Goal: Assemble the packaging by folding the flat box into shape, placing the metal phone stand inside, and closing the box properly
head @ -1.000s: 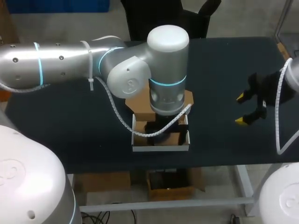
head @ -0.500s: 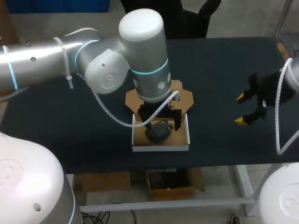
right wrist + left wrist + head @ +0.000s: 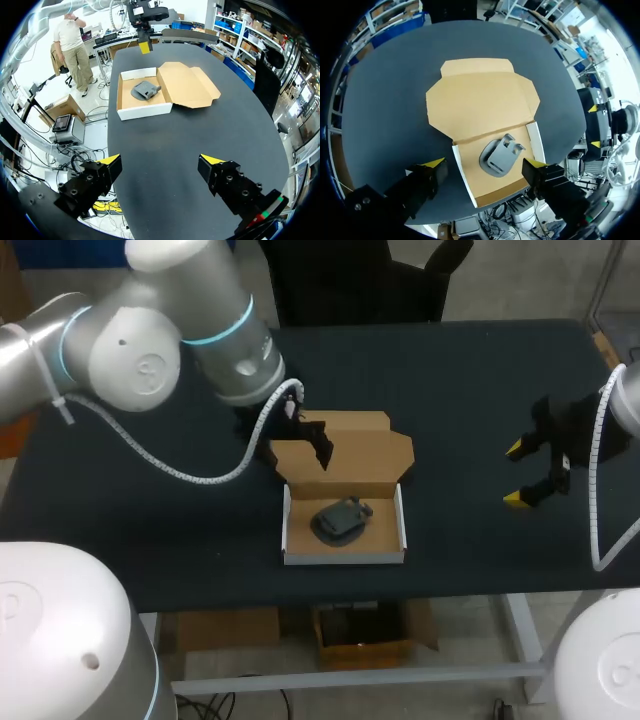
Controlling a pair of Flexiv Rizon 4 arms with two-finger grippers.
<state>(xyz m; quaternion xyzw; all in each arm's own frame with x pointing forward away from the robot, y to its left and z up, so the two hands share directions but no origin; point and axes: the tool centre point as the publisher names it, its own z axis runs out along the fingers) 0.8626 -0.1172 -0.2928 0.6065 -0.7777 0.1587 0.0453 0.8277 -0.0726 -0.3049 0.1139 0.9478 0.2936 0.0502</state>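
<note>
My left arm [image 3: 150,340] comes in from the left and ends over the middle of the dark desk [image 3: 470,370]. The left fingers [image 3: 434,163] are spread wide with nothing between them and hang above the left part of the brown lid flap [image 3: 350,450], which lies flat on the desk behind the tray. From the left wrist, the box shows below and between the two yellow tips, apart from them. The box [image 3: 345,558] is folded into a shallow white-walled tray, open at the top, near the desk's front edge. The grey metal phone stand [image 3: 340,520] lies inside it, about in the middle of the brown floor. Well to the right, the right fingers [image 3: 520,498] stand wide open and hold nothing, over bare desk near the right edge.
</note>
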